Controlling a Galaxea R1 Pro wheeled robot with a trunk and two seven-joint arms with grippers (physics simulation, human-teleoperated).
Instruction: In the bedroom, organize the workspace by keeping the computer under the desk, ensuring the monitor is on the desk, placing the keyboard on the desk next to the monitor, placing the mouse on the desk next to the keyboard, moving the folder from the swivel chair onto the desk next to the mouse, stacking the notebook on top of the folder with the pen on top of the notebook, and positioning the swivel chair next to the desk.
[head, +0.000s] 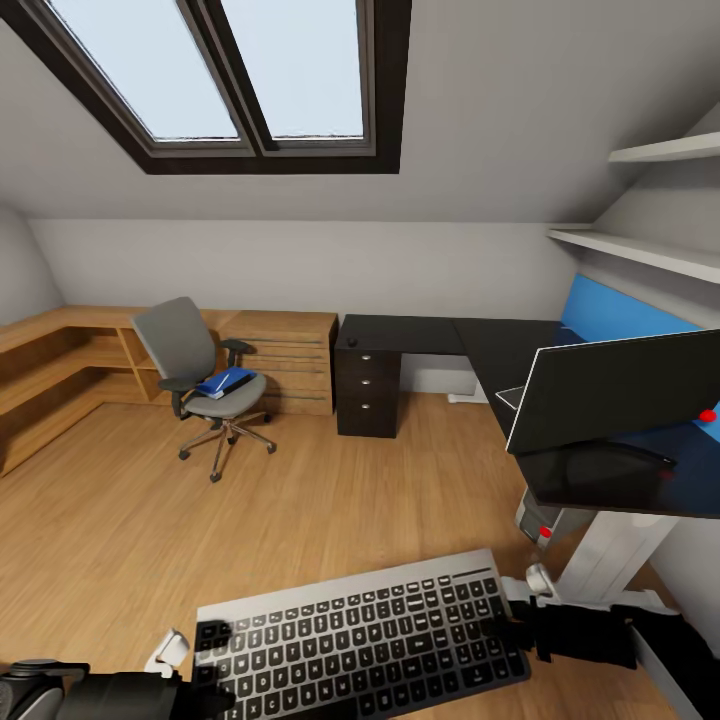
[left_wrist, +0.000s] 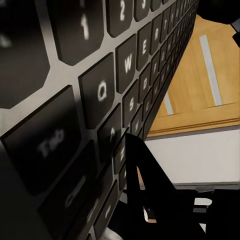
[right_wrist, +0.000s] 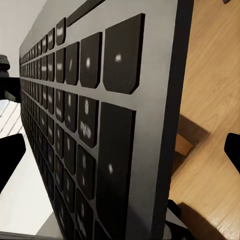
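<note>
I have both grippers clamped on the keyboard (head: 360, 645): left gripper (head: 205, 665) on its 9 o'clock end, right gripper (head: 515, 630) on its 3 o'clock end, carried level above the floor. I judge it light, stiff and slick-edged; end grips suit. The head view alone shows the monitor (head: 615, 390) on the desk (head: 500, 345) at 2 o'clock.

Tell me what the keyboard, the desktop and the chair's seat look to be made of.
Keyboard: matte dark keys, likely plastic, in a thin silver-grey frame that could be brushed metal or painted plastic.
Desk: glossy black top, probably lacquer or laminate; it mirrors the monitor's foot.
Swivel chair: grey seat and back look like woven fabric with no shine; the base looks like chrome.
</note>
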